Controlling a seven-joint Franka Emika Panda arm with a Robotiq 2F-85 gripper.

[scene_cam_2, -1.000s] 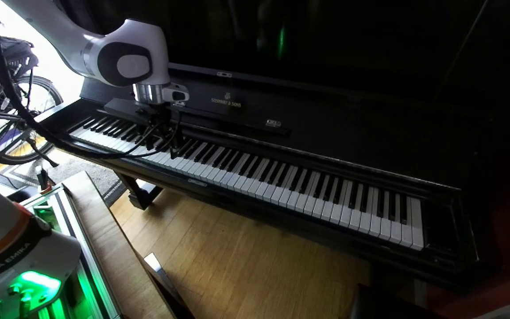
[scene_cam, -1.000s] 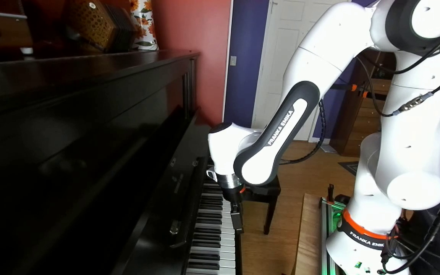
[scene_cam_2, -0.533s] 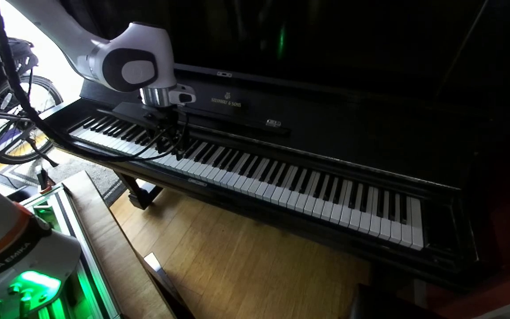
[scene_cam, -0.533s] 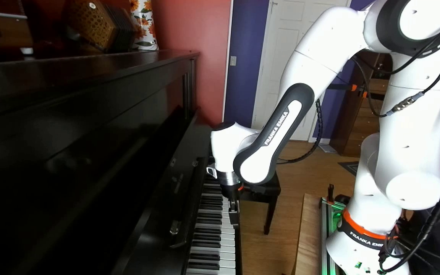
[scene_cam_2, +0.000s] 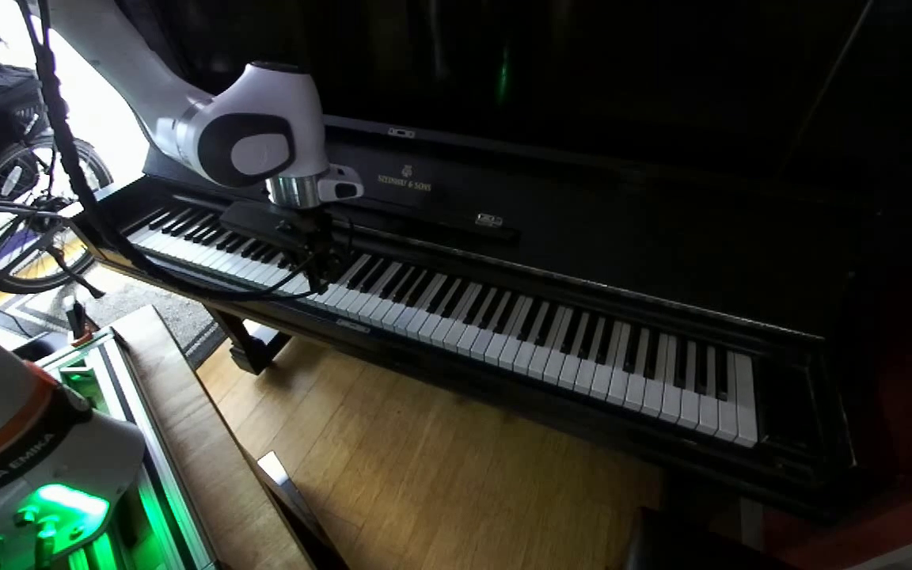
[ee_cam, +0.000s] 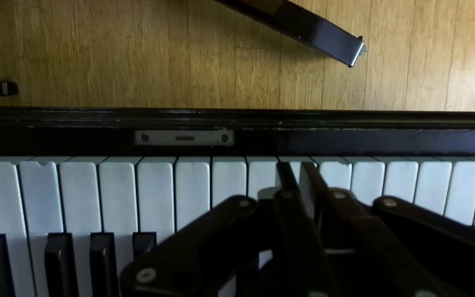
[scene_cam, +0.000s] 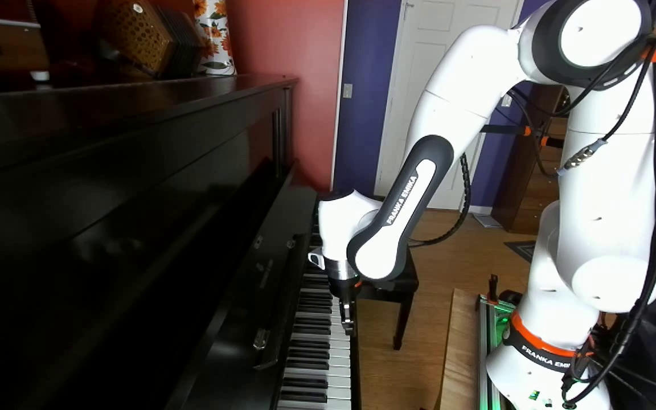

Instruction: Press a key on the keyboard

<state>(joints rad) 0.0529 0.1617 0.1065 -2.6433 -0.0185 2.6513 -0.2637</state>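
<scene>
The keyboard (scene_cam: pixel 305 356) runs as a long row of white and black keys in the glossy black upright piano, and it shows in both exterior views. Over its white keys, my gripper (scene_cam_2: pixel 318 286) points downward. In the wrist view the gripper (ee_cam: pixel 296 167) has its fingers close together, with a narrow gap left between them and nothing in it. Through that gap a white key (ee_cam: pixel 296 160) of the keyboard (ee_cam: pixel 155 189) is visible near its front end. Whether the fingertips touch a key, I cannot tell. The hand hides some keys and parts of others.
The piano's front rail (ee_cam: pixel 237 117) borders the keys, with a metal plate (ee_cam: pixel 184 137) on it. Above the keys stands the piano's fallboard (scene_cam_2: pixel 456 182). A black bench (scene_cam: pixel 402 285) stands beyond the hand. The arm's cable (scene_cam_2: pixel 131 257) hangs across the keyboard's far end.
The fingers have drawn from wide apart to a narrow gap. My hand has moved along the keyboard, to the right and somewhat down in an exterior view.
</scene>
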